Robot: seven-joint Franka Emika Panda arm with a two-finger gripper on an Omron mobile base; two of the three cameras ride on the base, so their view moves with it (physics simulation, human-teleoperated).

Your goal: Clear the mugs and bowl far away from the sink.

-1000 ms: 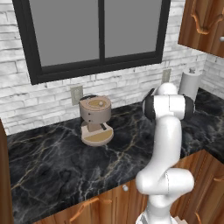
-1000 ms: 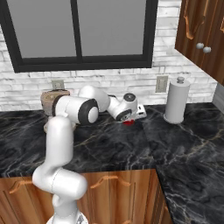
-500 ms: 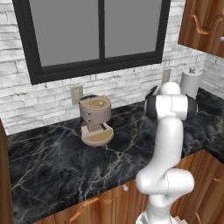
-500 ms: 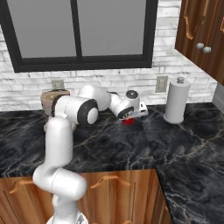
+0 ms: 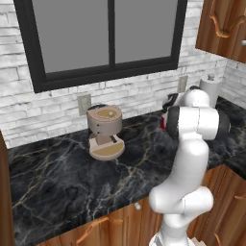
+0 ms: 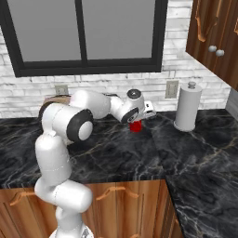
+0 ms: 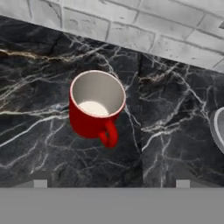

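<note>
One red mug stands upright on the dark bench, centre-left of the hand view, just below the brick wall; the fingers hang above it, spread wide and empty. Best lift straight up, clear of the handle

Tan coffee machine on black marble counter; paper-towel roll near wall.
</note>
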